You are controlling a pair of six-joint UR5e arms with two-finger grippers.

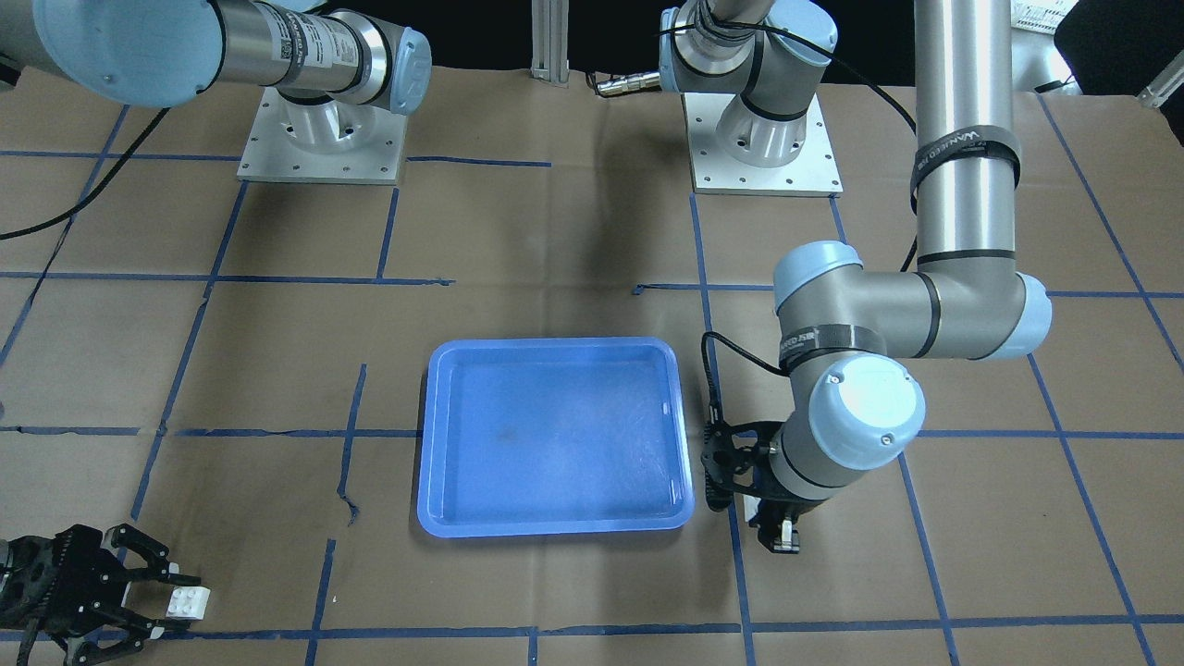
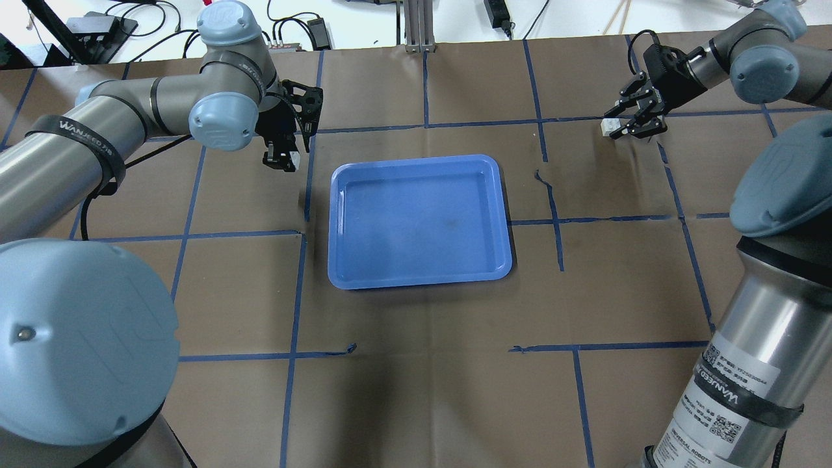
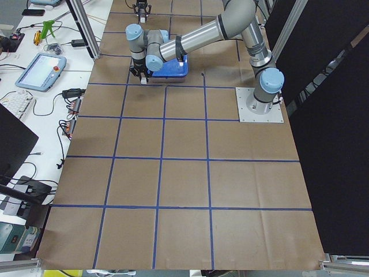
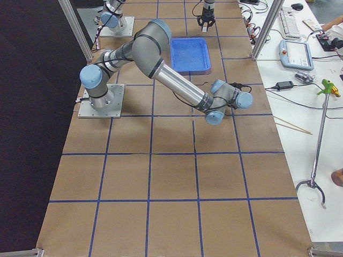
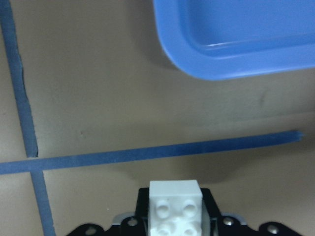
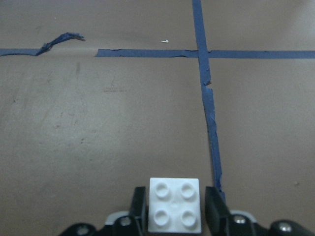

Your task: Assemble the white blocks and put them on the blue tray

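Left grasp looked done. Your left gripper pinched one white block just beside the blue tray; right gripper was still closing on the second white block, well apart over the counter. Next: close right gripper on its block, carry left block to the tray, release.
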